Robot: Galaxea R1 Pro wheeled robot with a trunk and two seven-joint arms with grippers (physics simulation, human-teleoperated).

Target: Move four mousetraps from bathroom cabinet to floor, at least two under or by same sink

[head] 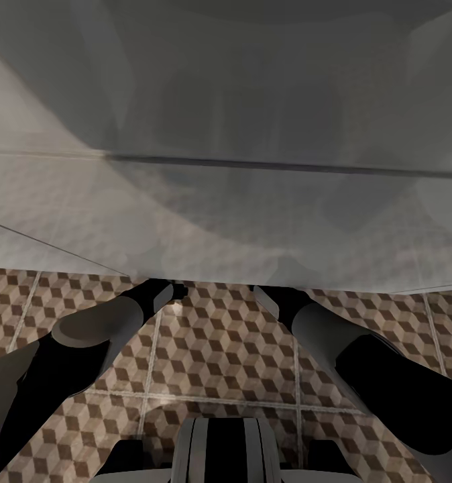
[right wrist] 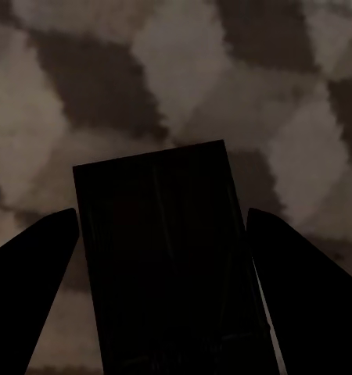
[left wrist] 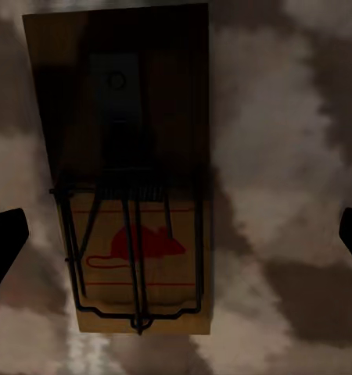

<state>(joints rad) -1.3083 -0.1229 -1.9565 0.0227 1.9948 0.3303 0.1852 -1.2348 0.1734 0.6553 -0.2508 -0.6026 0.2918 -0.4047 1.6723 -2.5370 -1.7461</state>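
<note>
1. Step in hand: placing mousetraps on the bathroom floor (head: 219, 349) beneath the bathroom sink (head: 239, 221). In the head view both arms reach forward and down, their ends passing under the sink's pale underside, which overhangs the cube-patterned tiles.

2. Left claw (left wrist: 176, 234): fingers wide apart, only the dark tips showing at the two edges of the left wrist view. Between them, touching neither tip, a wooden mousetrap (left wrist: 133, 172) with a wire spring and a red mouse print lies flat on the patterned floor. Judgement: this trap has been set down and is free of the claw.

3. Right claw (right wrist: 172, 297): two dark fingers flank a dark rectangular piece, a second mousetrap (right wrist: 164, 258), with the floor pattern close behind it. The fingers stand just beside its long edges; whether they press on it or a sliver of gap remains cannot be told in the shadow.

4. Next move, as a judgement: lower the right-hand trap until it rests on the tile, part the fingers fully, then draw both arms straight back without nudging either trap.

5. Remaining: any further traps still require fetching from the cabinet.
</note>
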